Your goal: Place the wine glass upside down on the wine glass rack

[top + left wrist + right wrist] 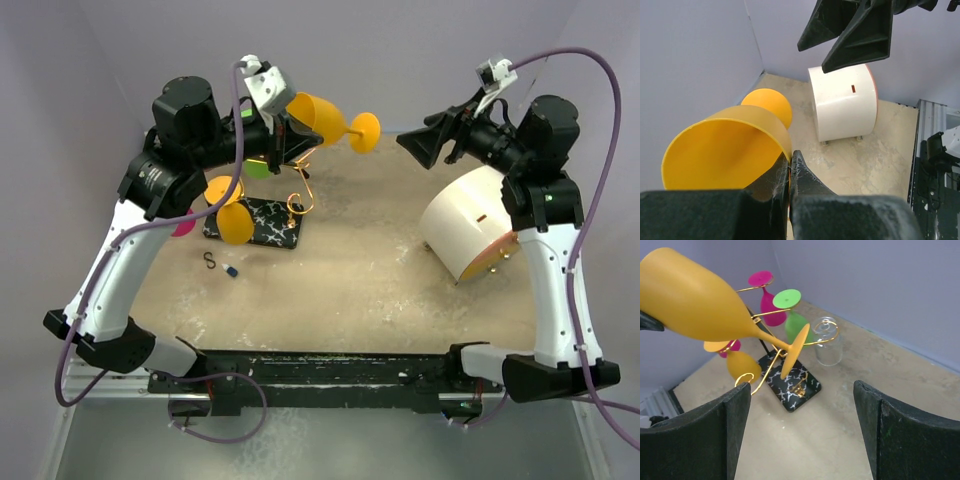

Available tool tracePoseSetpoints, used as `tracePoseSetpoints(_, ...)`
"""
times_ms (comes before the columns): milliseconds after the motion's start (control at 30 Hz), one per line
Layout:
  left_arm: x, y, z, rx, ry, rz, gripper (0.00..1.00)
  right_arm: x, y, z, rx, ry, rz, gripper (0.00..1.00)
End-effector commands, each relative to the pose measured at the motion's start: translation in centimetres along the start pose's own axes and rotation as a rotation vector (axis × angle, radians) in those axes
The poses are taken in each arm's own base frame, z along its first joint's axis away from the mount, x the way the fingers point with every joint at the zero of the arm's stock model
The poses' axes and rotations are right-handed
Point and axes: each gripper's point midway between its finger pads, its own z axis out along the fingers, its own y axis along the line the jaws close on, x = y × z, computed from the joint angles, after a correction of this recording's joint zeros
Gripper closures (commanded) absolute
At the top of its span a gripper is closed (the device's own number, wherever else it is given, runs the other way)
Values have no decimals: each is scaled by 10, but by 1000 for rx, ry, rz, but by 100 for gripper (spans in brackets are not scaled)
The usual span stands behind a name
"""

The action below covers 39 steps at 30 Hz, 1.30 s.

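Note:
My left gripper [290, 122] is shut on the rim of an orange wine glass [325, 118] and holds it on its side in the air above the rack, foot pointing right. In the left wrist view the jaws [791, 156] pinch the bowl's wall [725, 150]. The wine glass rack [268, 226], gold wire on a black marbled base [792, 386], stands below. It carries an orange glass [235, 222], a pink glass [765, 295], a green glass [792, 315] and a clear glass [826, 342]. My right gripper [415, 143] is open and empty in the air, just right of the held glass's foot [796, 351].
A white cylinder-shaped container [470, 222] lies on its side at the right, under the right arm. A small S hook [209, 260] and a small blue piece [232, 271] lie in front of the rack base.

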Motion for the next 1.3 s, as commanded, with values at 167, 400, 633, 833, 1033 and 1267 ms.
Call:
tracePoseSetpoints(167,-40,5,-24,-102,-117,71,100,-10,26,31,-129,-26,92,19)
tracePoseSetpoints(400,-35,6,-22,-98,-109,75,100,3,37,60,-185,16,104,31)
tracePoseSetpoints(633,-28,10,-15,-99,-99,77,100,8,41,69,-208,21,122,42)
tracePoseSetpoints(833,-28,12,-15,-105,-99,85,100,7,39,77,-207,28,162,54)
tracePoseSetpoints(1033,-27,12,-14,-102,-97,85,100,8,39,82,-202,32,185,62)
tracePoseSetpoints(1267,-24,12,-12,-98,-93,78,100,8,39,83,-203,36,200,71)
